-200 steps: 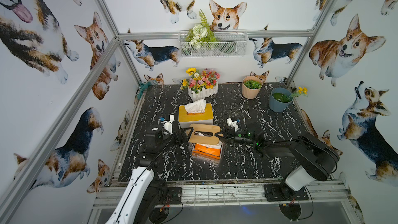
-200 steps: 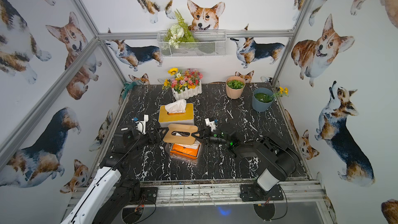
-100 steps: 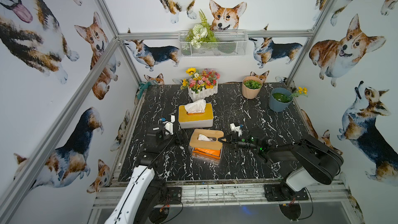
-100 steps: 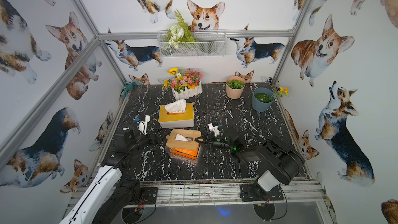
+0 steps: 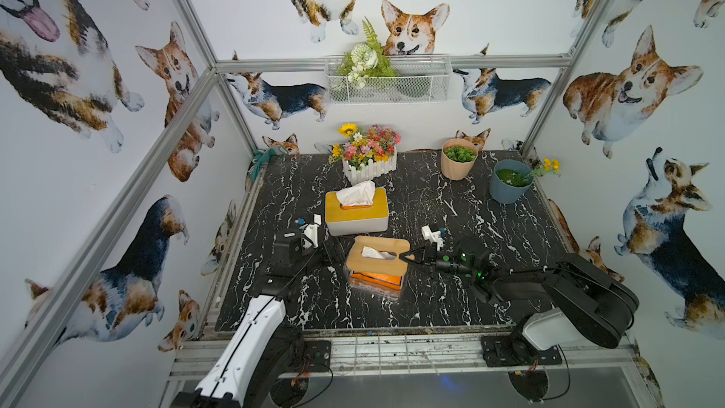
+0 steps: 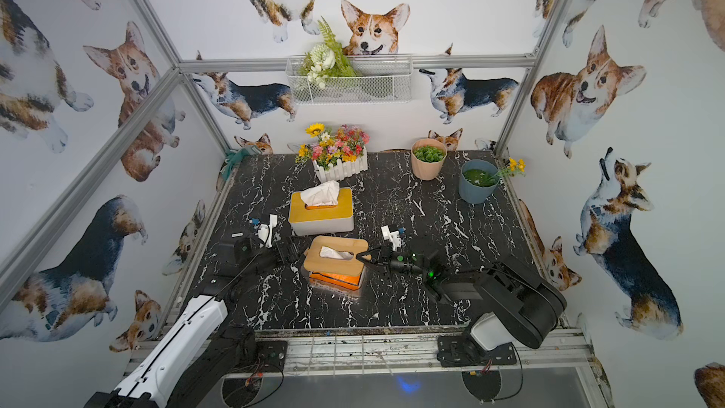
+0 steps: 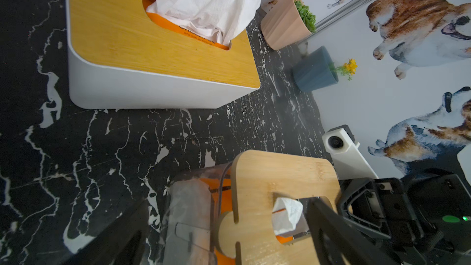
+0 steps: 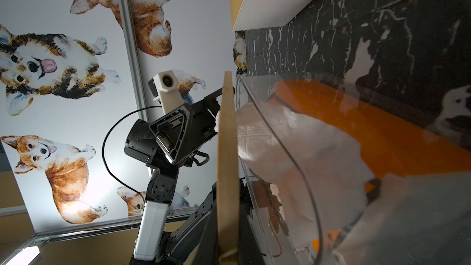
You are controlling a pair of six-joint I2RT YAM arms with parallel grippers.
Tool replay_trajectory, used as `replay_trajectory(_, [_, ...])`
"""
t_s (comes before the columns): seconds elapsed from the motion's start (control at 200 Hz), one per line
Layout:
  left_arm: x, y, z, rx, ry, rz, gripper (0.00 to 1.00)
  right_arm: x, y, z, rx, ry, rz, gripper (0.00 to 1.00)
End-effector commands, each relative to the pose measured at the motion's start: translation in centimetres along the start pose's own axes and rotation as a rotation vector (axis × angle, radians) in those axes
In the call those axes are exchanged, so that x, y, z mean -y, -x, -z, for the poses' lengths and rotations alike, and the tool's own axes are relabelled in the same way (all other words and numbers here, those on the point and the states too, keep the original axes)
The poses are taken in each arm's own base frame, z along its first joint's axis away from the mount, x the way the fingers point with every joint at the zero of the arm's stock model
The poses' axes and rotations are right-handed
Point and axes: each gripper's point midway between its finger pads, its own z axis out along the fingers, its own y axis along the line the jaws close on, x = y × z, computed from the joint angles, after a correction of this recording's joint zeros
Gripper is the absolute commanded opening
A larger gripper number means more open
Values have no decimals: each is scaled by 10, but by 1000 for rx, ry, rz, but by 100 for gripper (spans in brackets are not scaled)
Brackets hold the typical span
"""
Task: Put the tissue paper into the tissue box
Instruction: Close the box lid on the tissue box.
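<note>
The clear tissue box (image 5: 374,282) stands mid-table in both top views, with an orange pack of tissue paper (image 6: 333,280) inside. Its wooden lid (image 5: 392,247) is held tilted just above it, not seated. White tissue paper (image 5: 374,253) pokes through the lid's slot (image 7: 286,215). My right gripper (image 5: 408,257) is shut on the lid's right edge; in the right wrist view the lid (image 8: 226,161) runs edge-on between the jaws. My left gripper (image 5: 329,255) stands wide open at the box's left end, holding nothing.
A white tissue box with a yellow lid (image 5: 357,211) sits just behind. Along the back stand a flower planter (image 5: 368,158), a pink pot (image 5: 458,158) and a blue pot (image 5: 510,184). A wire basket (image 5: 386,80) hangs on the back wall.
A second ago the right gripper held the lid raised and tilted above the box. The lid has come lower but is still held above the box. The left gripper has stayed open beside it.
</note>
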Motion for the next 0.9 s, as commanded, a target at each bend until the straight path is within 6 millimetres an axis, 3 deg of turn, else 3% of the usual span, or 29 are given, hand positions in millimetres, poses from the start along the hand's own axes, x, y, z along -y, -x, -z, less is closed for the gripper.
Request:
replay_trajectory(0.0, [2, 3, -5, 2, -28, 3, 100, -5, 0, -1, 6, 16, 38, 0])
replay_trajectory(0.385, [-5, -10, -20, -39, -62, 67, 94, 1, -7, -9, 10, 16, 31, 0])
replay_trajectory(0.896, [-6, -24, -33, -79, -84, 84, 88, 14, -9, 0, 86, -37, 43, 0])
